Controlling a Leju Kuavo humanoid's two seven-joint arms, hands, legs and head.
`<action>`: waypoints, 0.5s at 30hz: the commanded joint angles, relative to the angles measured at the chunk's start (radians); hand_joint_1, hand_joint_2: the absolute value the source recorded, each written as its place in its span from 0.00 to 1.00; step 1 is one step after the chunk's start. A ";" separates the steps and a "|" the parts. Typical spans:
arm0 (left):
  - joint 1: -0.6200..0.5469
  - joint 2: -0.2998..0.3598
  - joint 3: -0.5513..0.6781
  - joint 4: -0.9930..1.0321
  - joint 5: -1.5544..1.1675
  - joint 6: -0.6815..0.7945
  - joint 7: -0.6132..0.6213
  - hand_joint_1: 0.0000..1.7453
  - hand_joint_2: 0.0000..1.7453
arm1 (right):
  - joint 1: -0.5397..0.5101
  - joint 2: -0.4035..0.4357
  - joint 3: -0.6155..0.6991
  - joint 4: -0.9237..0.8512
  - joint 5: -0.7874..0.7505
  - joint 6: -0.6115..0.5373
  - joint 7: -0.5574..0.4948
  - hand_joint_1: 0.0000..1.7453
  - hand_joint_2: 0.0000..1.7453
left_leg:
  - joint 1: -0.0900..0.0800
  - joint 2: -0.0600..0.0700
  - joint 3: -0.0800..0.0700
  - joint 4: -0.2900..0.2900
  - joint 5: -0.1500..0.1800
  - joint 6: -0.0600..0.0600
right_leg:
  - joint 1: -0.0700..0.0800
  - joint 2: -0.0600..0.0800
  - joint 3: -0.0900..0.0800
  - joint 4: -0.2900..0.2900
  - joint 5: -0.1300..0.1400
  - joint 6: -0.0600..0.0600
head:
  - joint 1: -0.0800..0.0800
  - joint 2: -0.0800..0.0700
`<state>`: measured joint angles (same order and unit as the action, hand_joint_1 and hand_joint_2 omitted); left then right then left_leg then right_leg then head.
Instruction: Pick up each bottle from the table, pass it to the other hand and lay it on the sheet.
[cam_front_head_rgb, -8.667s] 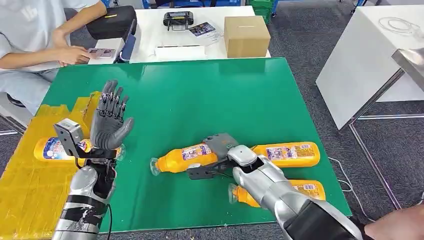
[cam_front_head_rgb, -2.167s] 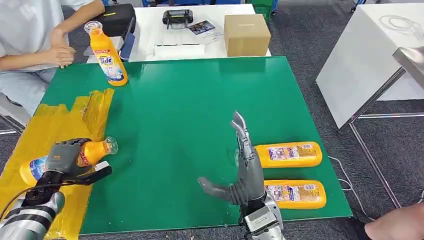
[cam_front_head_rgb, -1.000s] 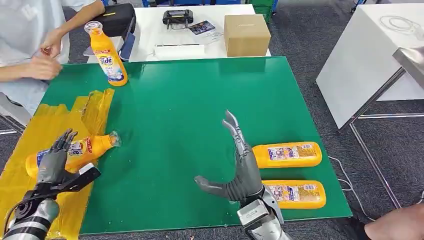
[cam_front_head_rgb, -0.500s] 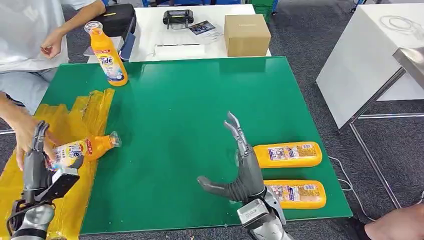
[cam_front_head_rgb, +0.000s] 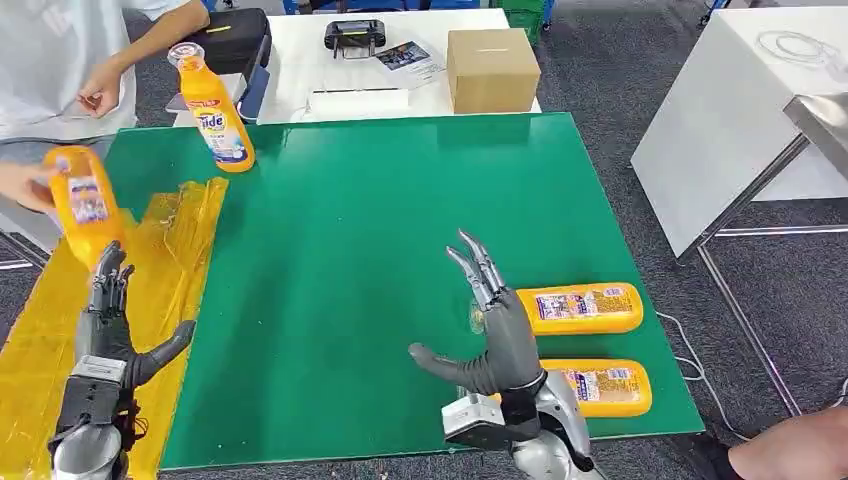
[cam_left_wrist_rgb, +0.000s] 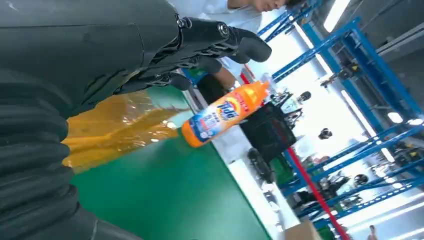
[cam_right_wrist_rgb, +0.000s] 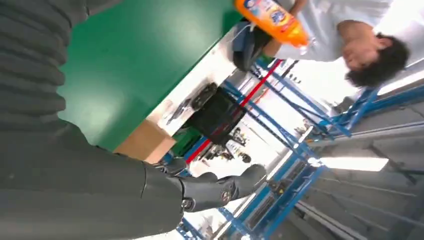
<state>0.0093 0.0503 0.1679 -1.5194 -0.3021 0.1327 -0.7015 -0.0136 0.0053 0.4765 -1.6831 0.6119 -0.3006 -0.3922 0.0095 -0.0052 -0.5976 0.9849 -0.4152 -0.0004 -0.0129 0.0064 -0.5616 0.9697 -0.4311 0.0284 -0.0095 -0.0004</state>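
1. Since half a second ago, the person's hand (cam_front_head_rgb: 22, 185) is lifting the orange bottle (cam_front_head_rgb: 84, 204) off the yellow sheet (cam_front_head_rgb: 40, 330); it is now hanging in the air, steeply tilted.
2. Nearest, the left hand (cam_front_head_rgb: 108, 325) is standing upright over the crinkled, glossy sheet, fingers spread and holding nothing.
3. Likewise, the right hand (cam_front_head_rgb: 495, 328) is rising above the smooth green surface (cam_front_head_rgb: 370, 220), fingers apart and empty.
4. Just beside the right hand, two rounded plastic bottles are lying flat, the near bottle (cam_front_head_rgb: 598, 387) and the far bottle (cam_front_head_rgb: 578, 308), long axes running across the surface, necks pointing toward the hand.
5. Farther off, an upright bottle (cam_front_head_rgb: 213, 108) is standing at the surface's far left corner, cap up.
6. Beyond it, a cardboard box (cam_front_head_rgb: 491, 68) is sitting on a white table (cam_front_head_rgb: 300, 60).
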 joint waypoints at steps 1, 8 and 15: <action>-0.010 -0.081 0.044 -0.011 0.028 -0.094 0.003 0.00 1.00 | -0.016 -0.034 -0.027 0.042 0.051 0.003 0.039 0.00 1.00 | 0.001 -0.001 0.005 0.000 -0.002 0.000 | 0.002 -0.002 0.006 -0.001 -0.002 -0.001 | 0.000 0.000; 0.033 -0.153 -0.137 -0.033 0.070 -0.300 0.098 0.00 1.00 | -0.036 -0.110 -0.090 0.150 0.337 0.018 0.235 0.00 1.00 | 0.001 -0.003 0.004 -0.001 0.000 0.001 | 0.001 -0.003 0.005 -0.003 -0.001 0.000 | 0.000 0.000; 0.031 -0.141 -0.229 -0.030 0.131 -0.345 0.123 0.00 1.00 | -0.105 -0.197 -0.107 0.241 0.404 0.105 0.283 0.00 1.00 | -0.001 -0.001 0.007 0.000 -0.003 0.001 | 0.000 -0.003 0.010 -0.003 -0.002 0.000 | 0.000 0.000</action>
<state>0.0529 -0.0794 0.0602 -1.5709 -0.2124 -0.1854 -0.5997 -0.0143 -0.0863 0.4070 -1.6159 0.9839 -0.2536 -0.1404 0.0078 -0.0057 -0.5977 0.9851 -0.4154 0.0000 -0.0143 0.0061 -0.5610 0.9696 -0.4310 0.0287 -0.0095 -0.0004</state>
